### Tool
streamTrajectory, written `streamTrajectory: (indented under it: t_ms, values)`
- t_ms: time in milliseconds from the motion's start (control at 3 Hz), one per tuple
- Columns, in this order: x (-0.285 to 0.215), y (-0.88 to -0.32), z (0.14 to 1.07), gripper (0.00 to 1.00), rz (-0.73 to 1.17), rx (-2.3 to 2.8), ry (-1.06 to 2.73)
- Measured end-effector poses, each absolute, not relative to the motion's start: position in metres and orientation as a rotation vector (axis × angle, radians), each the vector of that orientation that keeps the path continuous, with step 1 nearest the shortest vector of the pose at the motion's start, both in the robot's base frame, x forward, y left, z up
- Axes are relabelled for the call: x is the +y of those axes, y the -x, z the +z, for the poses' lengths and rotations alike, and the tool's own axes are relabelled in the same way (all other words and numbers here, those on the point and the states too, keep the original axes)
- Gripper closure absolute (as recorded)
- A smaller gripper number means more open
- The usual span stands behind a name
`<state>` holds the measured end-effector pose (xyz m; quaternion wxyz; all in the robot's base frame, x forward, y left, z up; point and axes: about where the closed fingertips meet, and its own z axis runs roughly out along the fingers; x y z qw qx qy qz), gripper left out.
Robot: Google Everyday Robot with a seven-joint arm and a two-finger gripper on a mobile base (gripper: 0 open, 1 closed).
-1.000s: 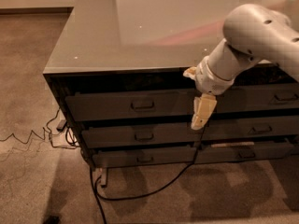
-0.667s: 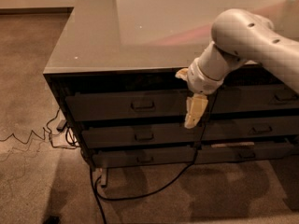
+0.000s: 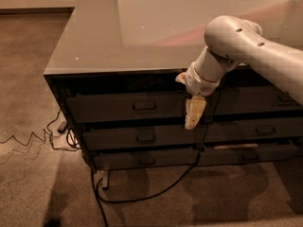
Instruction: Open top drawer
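The top drawer (image 3: 109,109) is the uppermost dark grey front in the left column under the counter. It is closed, with a small rectangular metal pull handle (image 3: 145,106) at its centre. My gripper (image 3: 193,113) is cream-coloured and points downward in front of the drawer's right end, to the right of the handle and apart from it. My white arm (image 3: 246,46) reaches in from the right above the counter edge. The inside of the drawer is hidden.
Two shallower drawers (image 3: 146,137) sit below the top one, and more drawers (image 3: 265,129) fill the right column. A glossy grey countertop (image 3: 142,32) overhangs them. Black cables (image 3: 142,193) and a power strip (image 3: 62,126) lie on the carpet at the cabinet's left and front.
My arm and gripper have moved left along the top drawer front, closer to its handle. The drawers have not moved.
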<state>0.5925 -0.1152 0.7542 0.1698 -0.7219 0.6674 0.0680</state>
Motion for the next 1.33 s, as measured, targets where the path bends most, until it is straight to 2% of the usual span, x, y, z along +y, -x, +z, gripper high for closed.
streamTrajectory:
  t_ms: [1333]
  values:
    - [-0.130,-0.600,0.704,0.00,0.315,2.005,2.006]
